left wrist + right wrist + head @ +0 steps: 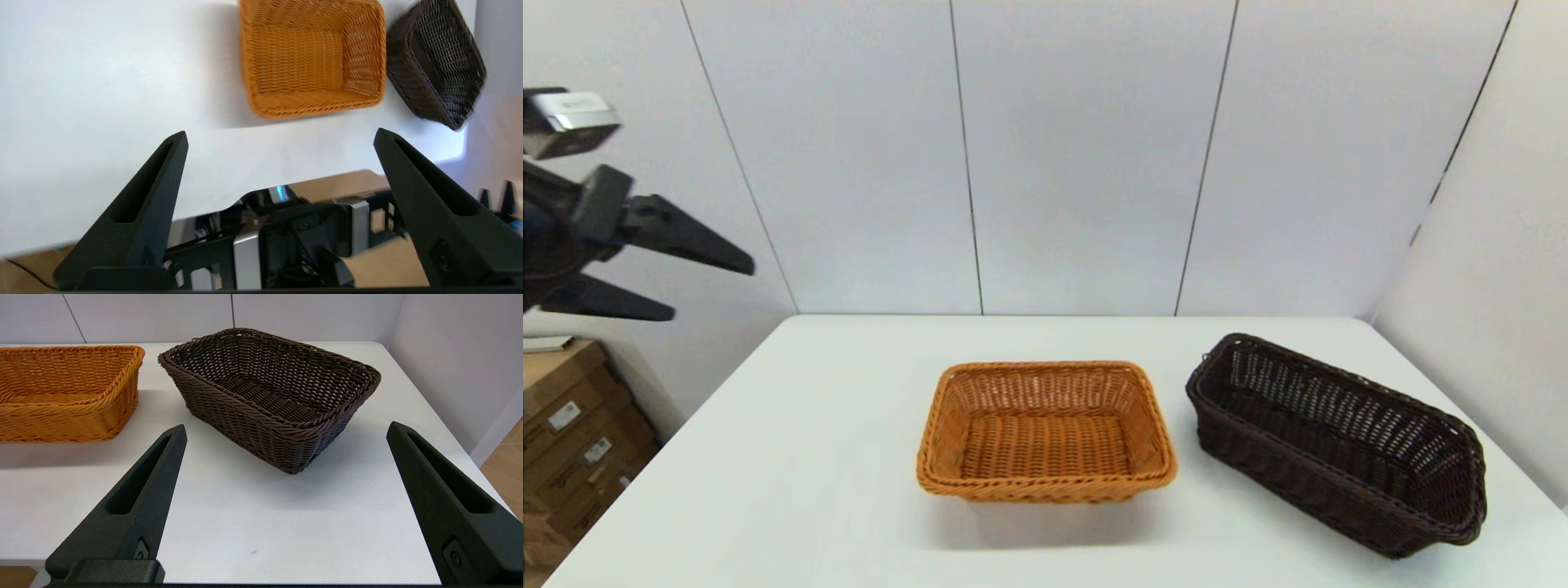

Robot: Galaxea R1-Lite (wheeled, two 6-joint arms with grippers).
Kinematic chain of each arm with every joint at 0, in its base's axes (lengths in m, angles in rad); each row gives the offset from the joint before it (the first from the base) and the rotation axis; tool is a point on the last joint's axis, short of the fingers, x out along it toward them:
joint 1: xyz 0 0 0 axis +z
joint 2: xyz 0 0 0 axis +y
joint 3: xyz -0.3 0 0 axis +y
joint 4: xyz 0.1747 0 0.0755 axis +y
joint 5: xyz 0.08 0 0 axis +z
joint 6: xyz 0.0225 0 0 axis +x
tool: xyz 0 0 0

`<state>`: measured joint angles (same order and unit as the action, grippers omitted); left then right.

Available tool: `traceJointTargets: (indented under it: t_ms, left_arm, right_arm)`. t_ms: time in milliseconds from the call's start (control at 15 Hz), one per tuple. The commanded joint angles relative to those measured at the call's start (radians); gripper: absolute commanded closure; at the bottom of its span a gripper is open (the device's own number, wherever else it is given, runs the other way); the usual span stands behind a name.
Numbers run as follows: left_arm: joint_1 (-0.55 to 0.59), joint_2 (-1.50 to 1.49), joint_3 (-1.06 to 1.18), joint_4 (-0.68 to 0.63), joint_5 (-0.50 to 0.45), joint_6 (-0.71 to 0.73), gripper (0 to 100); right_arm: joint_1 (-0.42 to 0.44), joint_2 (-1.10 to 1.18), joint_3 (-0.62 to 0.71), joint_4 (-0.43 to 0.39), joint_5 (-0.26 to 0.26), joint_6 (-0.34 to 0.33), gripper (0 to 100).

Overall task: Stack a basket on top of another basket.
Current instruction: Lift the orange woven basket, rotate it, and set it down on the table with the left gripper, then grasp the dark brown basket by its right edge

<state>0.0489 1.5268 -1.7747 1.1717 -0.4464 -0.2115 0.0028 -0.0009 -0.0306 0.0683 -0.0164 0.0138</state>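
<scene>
White table [809, 457] — dark basket [1339, 441] beside orange basket [1045, 429] (no legible writing).

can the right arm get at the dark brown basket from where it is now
Probably yes. The right gripper has its fingers spread wide, facing the dark brown rectangular wicker basket with only bare white table between. The orange wicker basket sits off to one side.

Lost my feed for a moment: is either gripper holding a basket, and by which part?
Nothing is held. The left gripper is open, raised off the table's left side; the right gripper is open, short of the dark brown basket.
</scene>
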Motion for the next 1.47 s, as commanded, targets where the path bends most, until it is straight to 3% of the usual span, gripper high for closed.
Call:
traceJointTargets:
  t_ms: [67,400,533,733,867,1000,1133,1267,1400,1467]
  left_arm:
    - [0.127,-0.688,0.455,-0.043,0.097,-0.014,0]
    - [0.092,-1.079,0.775,-0.044,0.094,0.110,0]
    - [-0.044,-1.189,0.824,-0.040,0.101,0.121,0]
    - [-0.073,-1.334,0.903,-0.061,0.189,0.113,0]
    - [-0.055,-1.495,1.029,-0.219,0.218,0.103,0]
    - [-0.055,-1.528,1.212,-0.472,0.362,0.070,0]
    - [-0.055,-1.527,1.449,-0.820,0.486,0.075,0]
    - [-0.055,-1.528,1.640,-1.028,0.557,0.149,0]
    - [-0.055,-1.528,1.733,-1.172,0.561,0.188,0]
    - [-0.055,-1.528,1.736,-1.181,0.557,0.201,0]
  right_arm:
    - [0.000,-0.001,0.000,0.001,0.000,0.000,0]
    - [0.000,-0.001,0.000,0.001,0.000,0.000,0]
    - [0.000,-0.001,0.000,0.001,0.000,0.000,0]
    - [0.000,-0.001,0.000,0.001,0.000,0.000,0]
    - [0.000,-0.001,0.000,0.001,0.000,0.000,0]
    - [0.000,-0.001,0.000,0.001,0.000,0.000,0]
    - [0.000,-0.001,0.000,0.001,0.000,0.000,0]
    - [0.000,-0.001,0.000,0.001,0.000,0.000,0]
    - [0.000,-0.001,0.000,0.001,0.000,0.000,0]
    - [0.000,-0.001,0.000,0.001,0.000,0.000,0]
